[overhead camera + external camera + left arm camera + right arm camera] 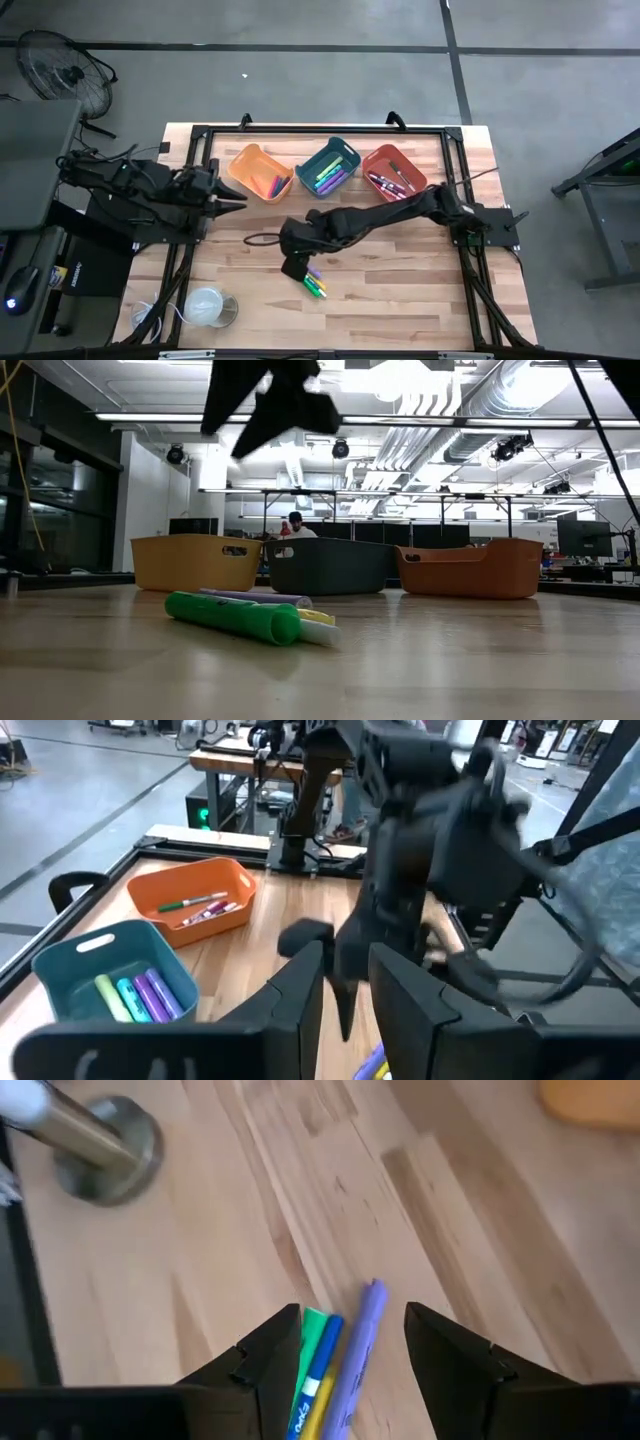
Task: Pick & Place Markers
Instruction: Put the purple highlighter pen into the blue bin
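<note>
The markers lie loose in a small cluster near the desk's middle, towards its front edge. The right gripper hangs just above them, fingers partly open and empty, probably lining up a pick. The left gripper waits near the left edge, seemingly narrow.

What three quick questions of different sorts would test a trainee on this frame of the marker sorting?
1. True or false: the right tool hangs open above the loose markers on the table.
2. Which bin stands between the other two? A yellow-orange bin; B teal bin; C red-orange bin.
3. Fill in: the white cup lies near the table's front edge on the ____ arm's side.

Key: 1 true; the open fingers straddle a purple and a green marker in the right wrist view. 2 B. 3 left; the left tool waits beside the yellow-orange bin.
</note>
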